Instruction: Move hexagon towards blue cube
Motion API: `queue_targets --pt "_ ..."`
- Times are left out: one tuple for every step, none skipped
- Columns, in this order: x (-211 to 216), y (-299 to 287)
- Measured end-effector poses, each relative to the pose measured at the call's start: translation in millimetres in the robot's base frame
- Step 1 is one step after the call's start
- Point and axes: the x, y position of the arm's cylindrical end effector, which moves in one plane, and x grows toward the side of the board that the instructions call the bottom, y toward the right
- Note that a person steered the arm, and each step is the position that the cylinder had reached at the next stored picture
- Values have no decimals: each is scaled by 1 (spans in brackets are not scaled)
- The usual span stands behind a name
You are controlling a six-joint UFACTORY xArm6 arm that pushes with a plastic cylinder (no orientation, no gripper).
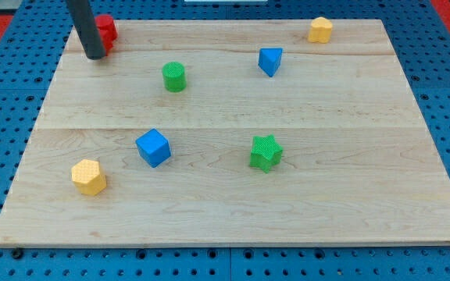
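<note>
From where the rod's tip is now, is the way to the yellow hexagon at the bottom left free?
Probably yes. My tip stands at the view's top left beside the red block. The yellow hexagon block lies straight below it, with bare wooden board between. The blue cube sits to the hexagon's right, off that line.
</note>
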Motion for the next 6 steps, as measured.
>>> queue_targets --pt "73 -9" --pt "157 -38" --pt "227 -36" --pt "286 64" --pt "281 141" --pt "250 172"
